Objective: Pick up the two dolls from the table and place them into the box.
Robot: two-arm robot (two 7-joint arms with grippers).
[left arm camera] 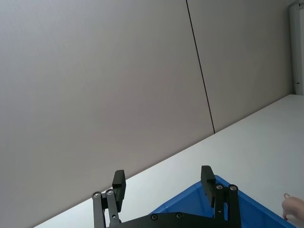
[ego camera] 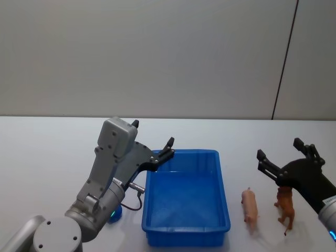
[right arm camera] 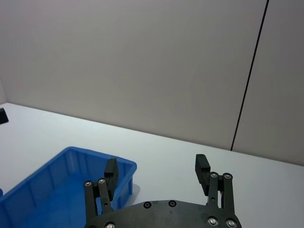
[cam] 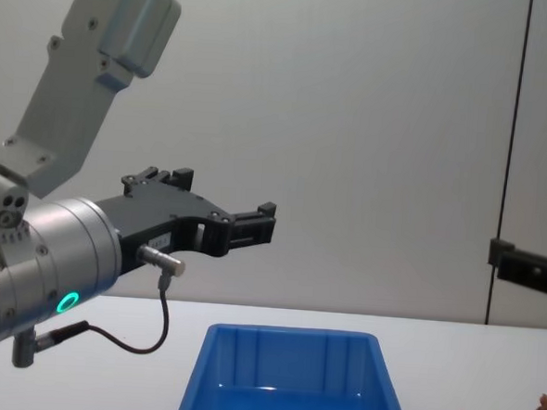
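— Where were the two dolls?

— Both were on the table (ego camera: 47, 157), toward its right side and near its front edge, outside the box (ego camera: 186, 237). The pink doll (ego camera: 250, 205) was just beside the box's right wall, not touching it, with its length running front to back. The reddish-brown doll (ego camera: 285, 206) stood on its legs to the right of the pink one, with a gap between them.

— And the box?

— It sat open side up near the middle of the table's front edge.

— What was the right gripper doing?

— The right gripper (ego camera: 279, 148) hung in the air over the table's right side, above the reddish-brown doll. In the head view it overlapped the doll's head, but in the chest view it was well clear of the tabletop. Its jaws were spread wide, with nothing between them, as the right wrist view (right arm camera: 156, 161) also showed.

— And the left one?

— The left gripper (ego camera: 153, 132) was raised above the box's far left corner. Its jaws were also parted wide, gripping and touching nothing, and the left wrist view (left arm camera: 162, 172) confirmed that.
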